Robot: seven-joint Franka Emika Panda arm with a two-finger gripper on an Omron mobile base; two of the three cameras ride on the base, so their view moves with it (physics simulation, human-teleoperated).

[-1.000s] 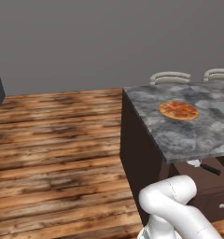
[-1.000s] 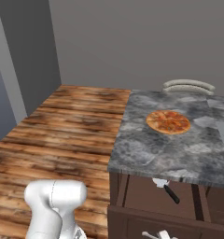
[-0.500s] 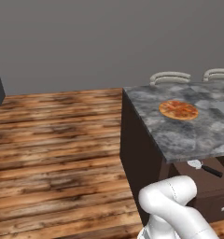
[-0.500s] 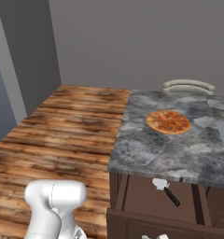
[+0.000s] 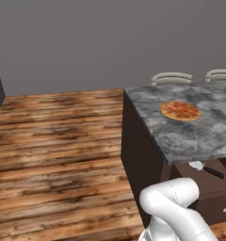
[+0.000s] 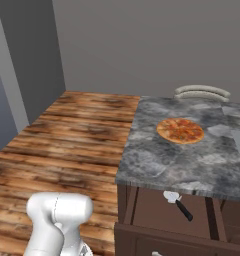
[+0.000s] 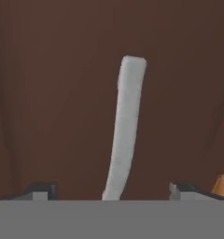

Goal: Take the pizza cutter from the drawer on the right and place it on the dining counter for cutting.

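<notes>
My tool now stands with its two tips wide apart at the lower left and lower right of the hand view, gripping nothing; a moment ago it was clamped shut. Between the tips, rising toward the upper centre of that view, runs the pale drawer handle against the dark brown drawer front. Judgement: I have just let go of the handle after pulling, so the opening step is complete. The base views have not shifted, and the drawer sits pulled out below the edge of the surface at the lower right of the right base view. The pizza cutter lies inside it, wheel toward the upper left, black handle toward the lower right; in the left base view the same cutter shows at the right edge, under the stone overhang. The pizza rests on the surface, well apart from the cutter. Next requirement, as I judge it: withdraw from the front, rise over the drawer and descend on the cutter's handle.
</notes>
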